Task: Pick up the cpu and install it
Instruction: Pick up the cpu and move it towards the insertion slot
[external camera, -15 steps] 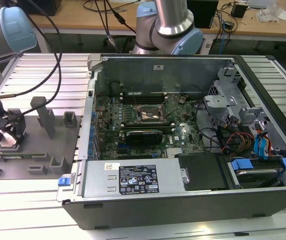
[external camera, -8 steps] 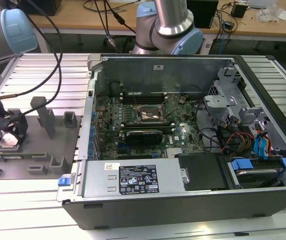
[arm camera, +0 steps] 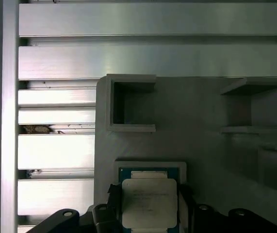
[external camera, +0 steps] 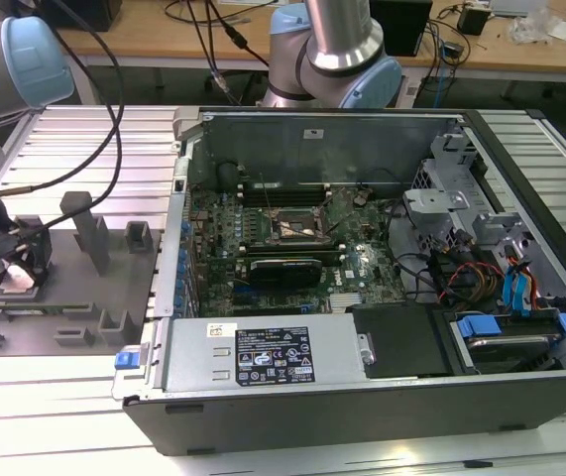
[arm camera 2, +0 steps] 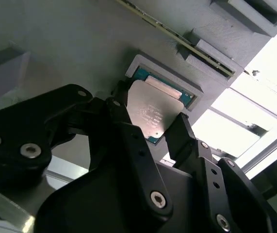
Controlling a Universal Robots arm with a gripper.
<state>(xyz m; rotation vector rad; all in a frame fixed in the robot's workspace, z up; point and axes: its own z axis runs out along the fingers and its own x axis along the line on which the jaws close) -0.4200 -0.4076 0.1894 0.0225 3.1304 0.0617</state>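
Note:
The cpu (arm camera: 149, 201), a flat square chip with a silvery top and a green rim, lies in a shallow recess of the grey fixture plate (arm camera: 201, 145). In both wrist views my gripper (arm camera 2: 150, 119) stands over it, one black finger (arm camera 2: 121, 109) against one edge and the other against the opposite edge, shut on the chip. In the exterior view the gripper (external camera: 20, 266) sits low over the fixture plate (external camera: 74, 288) at that view's left. The motherboard socket (external camera: 297, 226) shows inside the open computer case (external camera: 362, 382).
Grey upright fixture blocks (external camera: 92, 238) rise beside the gripper. Black cables (external camera: 114, 119) hang across the ribbed aluminium table (external camera: 94, 129). The case's metal walls, drive cage (external camera: 451, 188) and power supply (external camera: 263, 352) surround the motherboard. The arm's base (external camera: 337, 59) stands behind the case.

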